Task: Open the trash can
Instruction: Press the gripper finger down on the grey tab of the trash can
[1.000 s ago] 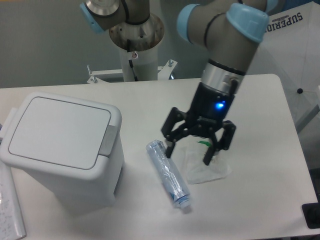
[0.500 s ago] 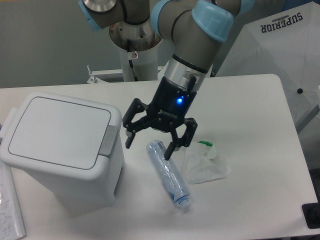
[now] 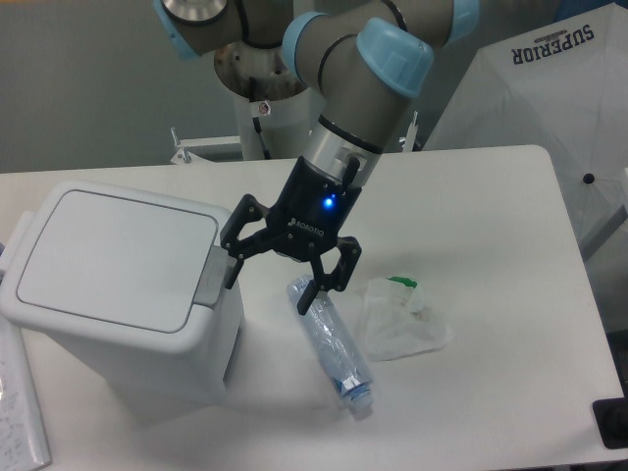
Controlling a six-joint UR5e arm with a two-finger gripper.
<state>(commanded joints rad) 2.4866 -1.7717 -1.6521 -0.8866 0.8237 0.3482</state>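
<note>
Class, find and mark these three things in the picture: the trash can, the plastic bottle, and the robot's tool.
trash can [image 3: 108,257]: fixed camera view, centre of the flat lid.
plastic bottle [image 3: 334,345]: fixed camera view, middle of its clear body.
tool [image 3: 269,279]: fixed camera view, midway between the two open fingertips.

Gripper [image 3: 269,284] moved left, one finger now seemingly at trash can [image 3: 118,294] latch

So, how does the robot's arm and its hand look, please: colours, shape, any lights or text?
The arm is built of thick grey tubes with light blue caps at the joints and a silver ring at the wrist. The hand is black, with two jointed, angular fingers. A small blue light glows on its body, beside small white lettering that reads "ROBOTIQ".
</note>
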